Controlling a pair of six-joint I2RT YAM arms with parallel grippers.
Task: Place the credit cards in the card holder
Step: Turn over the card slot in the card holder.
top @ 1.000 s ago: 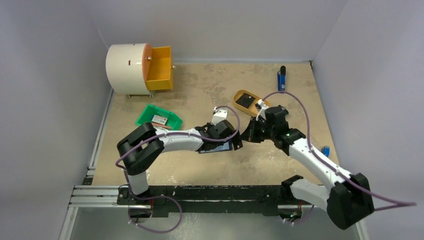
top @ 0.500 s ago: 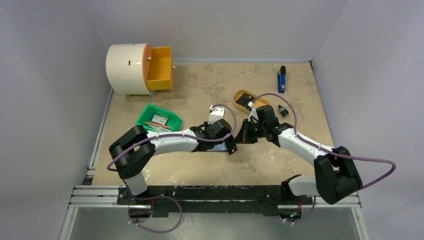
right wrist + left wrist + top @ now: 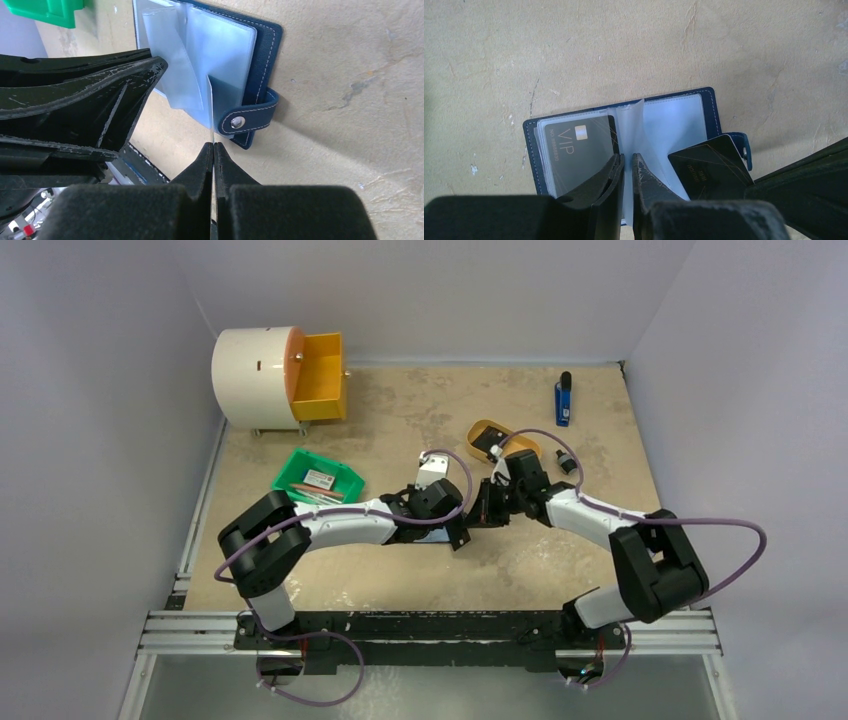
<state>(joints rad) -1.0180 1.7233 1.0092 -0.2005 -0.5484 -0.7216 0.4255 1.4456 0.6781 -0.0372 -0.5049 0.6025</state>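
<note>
The navy-blue card holder (image 3: 710, 107) lies open on the table, its clear sleeves fanned out. A black VIP card (image 3: 574, 150) sits in a left-hand sleeve. My left gripper (image 3: 628, 156) is pinched on one upright clear sleeve (image 3: 636, 125) at the spine. My right gripper (image 3: 213, 145) is shut on a second black credit card (image 3: 709, 167), seen edge-on (image 3: 210, 110) in the right wrist view. That card's leading corner lies against the right-hand sleeves, next to the snap tab (image 3: 250, 117). From above, the two grippers (image 3: 458, 530) (image 3: 485, 512) meet mid-table and hide most of the holder.
A green bin (image 3: 318, 478) holding small items stands just behind the left arm. The mustard-yellow tray (image 3: 492, 440) is just behind the right gripper. A white drum with an open orange drawer (image 3: 320, 375) is at back left. A blue object (image 3: 563, 400) lies at back right.
My right arm has lowered and turned its gripper, carrying its card down to the holder. My left gripper shifted slightly left and its jaws narrowed a little on the sleeve.
</note>
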